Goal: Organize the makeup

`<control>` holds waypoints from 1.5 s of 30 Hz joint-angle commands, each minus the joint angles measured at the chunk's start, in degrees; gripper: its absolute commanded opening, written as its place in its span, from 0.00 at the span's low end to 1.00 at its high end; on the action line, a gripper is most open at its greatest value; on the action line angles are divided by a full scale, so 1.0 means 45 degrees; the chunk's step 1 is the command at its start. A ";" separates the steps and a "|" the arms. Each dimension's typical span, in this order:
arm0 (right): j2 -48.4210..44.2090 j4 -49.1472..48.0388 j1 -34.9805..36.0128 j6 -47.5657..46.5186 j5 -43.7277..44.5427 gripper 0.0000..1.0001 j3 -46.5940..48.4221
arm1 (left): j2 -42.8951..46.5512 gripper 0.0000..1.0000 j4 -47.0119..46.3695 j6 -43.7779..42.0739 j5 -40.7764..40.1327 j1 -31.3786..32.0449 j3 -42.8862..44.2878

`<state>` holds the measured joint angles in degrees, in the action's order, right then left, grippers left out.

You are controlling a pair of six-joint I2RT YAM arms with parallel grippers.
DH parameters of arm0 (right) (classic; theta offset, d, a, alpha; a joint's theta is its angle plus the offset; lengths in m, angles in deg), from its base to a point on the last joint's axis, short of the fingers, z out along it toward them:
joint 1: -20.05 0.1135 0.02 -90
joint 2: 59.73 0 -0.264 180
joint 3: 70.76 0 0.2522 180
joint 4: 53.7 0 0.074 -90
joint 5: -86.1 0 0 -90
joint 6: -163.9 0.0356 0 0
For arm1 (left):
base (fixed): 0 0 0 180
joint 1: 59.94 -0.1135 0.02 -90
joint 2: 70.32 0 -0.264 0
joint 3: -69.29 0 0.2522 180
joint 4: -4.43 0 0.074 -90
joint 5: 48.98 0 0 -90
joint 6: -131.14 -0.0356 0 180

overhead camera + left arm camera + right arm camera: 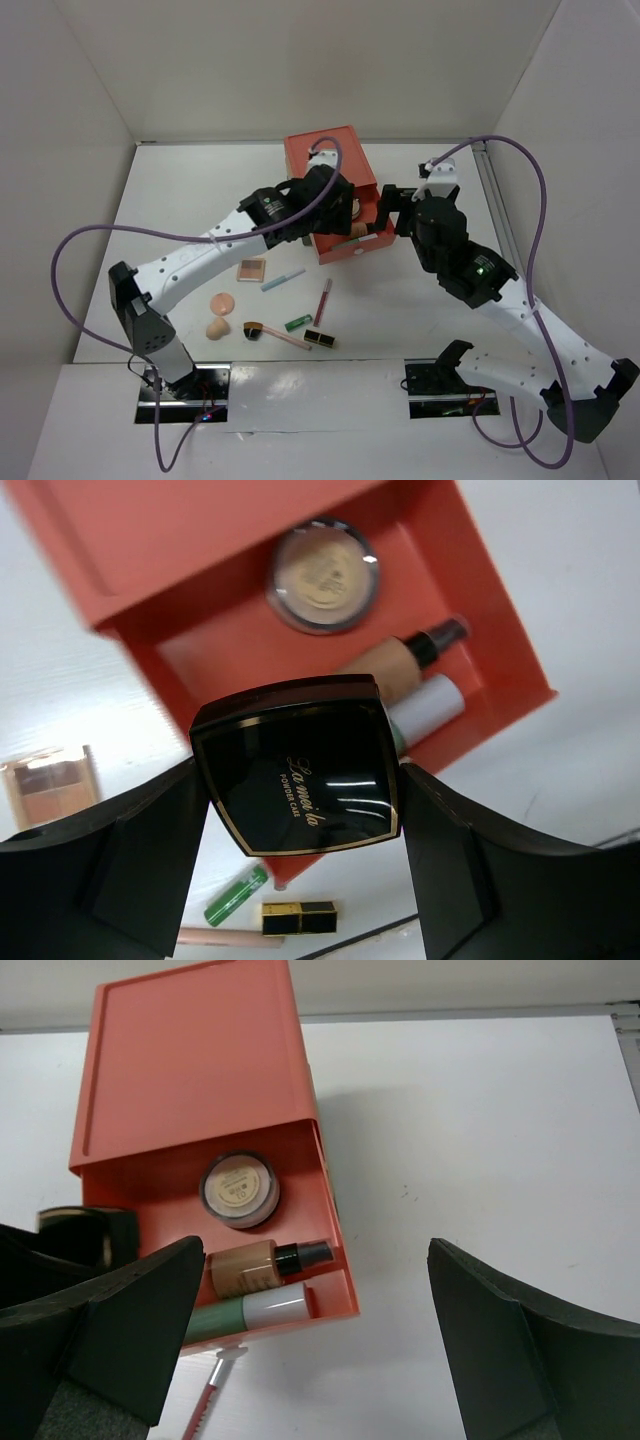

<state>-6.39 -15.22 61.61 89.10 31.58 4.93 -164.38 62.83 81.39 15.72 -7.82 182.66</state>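
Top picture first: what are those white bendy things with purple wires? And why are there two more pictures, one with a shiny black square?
Those are two robot arms bolted to a table, each ending in a two-finger gripper. The top picture comes from a camera above and behind them. The other two come from little cameras on the wrists. The left gripper pinches that black square, a black powder compact, right by the open drawer of an orange drawer box. In the drawer lie a round jar, a tan bottle and a green tube with a white cap. The right gripper is open and empty. On the table lie a pink palette, a blue pencil, a red gloss stick, a peach puff and a brush.
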 commanded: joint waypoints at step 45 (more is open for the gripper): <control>0.0959 0.0270 -0.0349 -0.0038 0.0628 1.00 0.0261 | 0.5885 0.99 -0.0933 0.0843 0.1908 -0.5037 -0.8984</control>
<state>-2.74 -13.37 60.50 87.85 30.60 4.21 -135.90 63.01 85.24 19.02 -28.08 148.58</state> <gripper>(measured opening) 0.999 0.992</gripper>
